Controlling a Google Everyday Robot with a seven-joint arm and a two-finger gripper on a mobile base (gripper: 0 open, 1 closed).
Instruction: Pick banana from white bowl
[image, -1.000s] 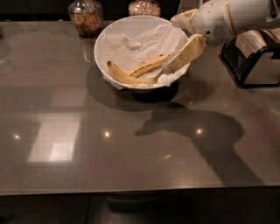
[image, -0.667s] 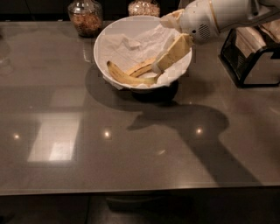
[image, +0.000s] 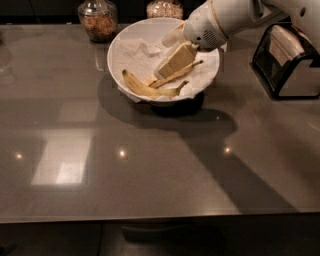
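The white bowl (image: 116, 56) stands at the back middle of the grey table, lined with crumpled white paper. A yellow banana (image: 150, 90) lies in its front part, with a second banana behind it reaching up to the right. My gripper (image: 169, 69) comes in from the upper right on a white arm (image: 225, 20). It reaches down into the bowl, its tip right at the bananas' upper side. The arm hides part of the bowl's right rim.
Two glass jars stand behind the bowl, one at back left (image: 98, 19) and one at back middle (image: 164, 8). A black holder with white contents (image: 291, 60) stands at the right. The glossy table (image: 150, 175) stretches toward me.
My gripper has moved left and further down into the bowl, from its right rim to directly over the bananas. The bowl and the bananas have stayed in place.
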